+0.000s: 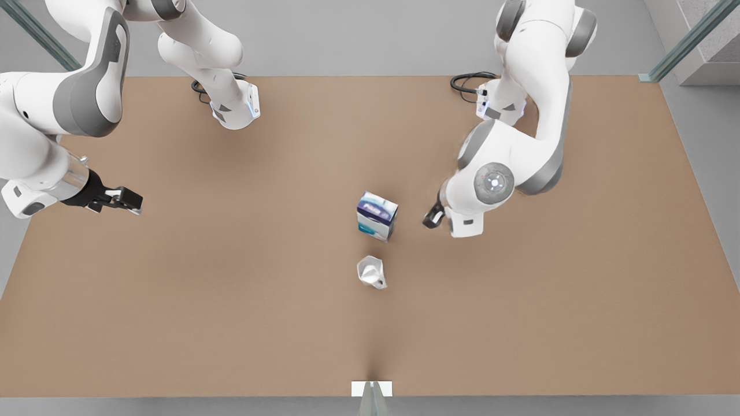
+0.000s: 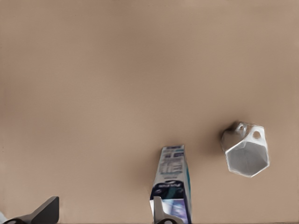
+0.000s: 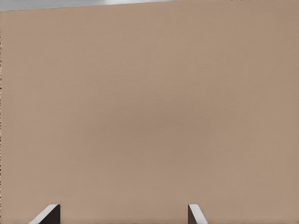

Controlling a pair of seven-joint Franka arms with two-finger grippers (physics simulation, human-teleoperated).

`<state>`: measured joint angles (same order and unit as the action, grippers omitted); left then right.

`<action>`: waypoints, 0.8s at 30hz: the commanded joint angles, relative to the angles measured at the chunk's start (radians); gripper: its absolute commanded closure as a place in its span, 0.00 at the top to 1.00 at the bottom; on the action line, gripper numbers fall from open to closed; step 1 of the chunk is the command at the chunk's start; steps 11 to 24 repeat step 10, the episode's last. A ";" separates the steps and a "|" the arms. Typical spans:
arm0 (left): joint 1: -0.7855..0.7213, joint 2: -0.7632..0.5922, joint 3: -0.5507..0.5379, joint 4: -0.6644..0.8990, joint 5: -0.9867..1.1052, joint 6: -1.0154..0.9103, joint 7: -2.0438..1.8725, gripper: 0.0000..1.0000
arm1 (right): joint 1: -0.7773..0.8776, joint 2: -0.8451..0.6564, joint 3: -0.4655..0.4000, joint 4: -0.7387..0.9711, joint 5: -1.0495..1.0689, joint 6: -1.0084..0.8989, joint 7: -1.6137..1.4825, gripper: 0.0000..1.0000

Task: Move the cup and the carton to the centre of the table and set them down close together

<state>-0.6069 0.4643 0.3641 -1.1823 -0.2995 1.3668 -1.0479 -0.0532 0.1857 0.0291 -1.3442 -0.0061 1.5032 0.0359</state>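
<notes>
Matte brown board spreads across the front view, and on the table (image 1: 231, 323) we see the carton (image 1: 377, 216) upright near the middle with the cup (image 1: 371, 271) close by, apart from it and nearer the camera. The left gripper (image 1: 432, 218) hangs just beside the carton, on the front view's right; the right gripper (image 1: 128, 200) waits far off at the front view's left edge, well apart from both. From the left wrist we look down on the carton (image 2: 172, 183) next to one of our fingertips (image 2: 160, 211), outside the gap, the cup (image 2: 245, 149) beyond it; the fingers stand wide apart and hold nothing. From the right wrist, open fingertips (image 3: 47, 213) frame bare table (image 3: 149, 112), carrying nothing. Both things look placed already; we judge the risk is the left finger clipping the carton and toppling it into the cup.
</notes>
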 commanded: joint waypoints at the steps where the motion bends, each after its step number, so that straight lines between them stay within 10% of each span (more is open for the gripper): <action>1: -0.004 -0.001 0.054 0.004 -0.015 -0.028 0.303 1.00 | 0.000 0.000 0.000 -0.001 0.000 0.000 -0.001 1.00; 2: 0.013 -0.027 0.116 -0.003 0.081 -0.058 0.722 1.00 | 0.001 0.000 0.000 0.000 0.000 0.000 -0.001 1.00; 5: 0.348 -0.176 -0.247 -0.103 0.324 0.056 0.951 1.00 | 0.000 0.001 0.000 0.000 0.000 0.006 -0.004 1.00; 8: 0.348 -0.371 -0.255 -0.392 0.332 0.265 0.944 1.00 | 0.001 0.003 0.000 0.013 -0.003 0.005 -0.002 1.00; 24: 0.348 -0.362 -0.255 -0.390 0.330 0.241 0.945 1.00 | 0.001 0.001 0.003 0.014 -0.023 0.005 -0.004 1.00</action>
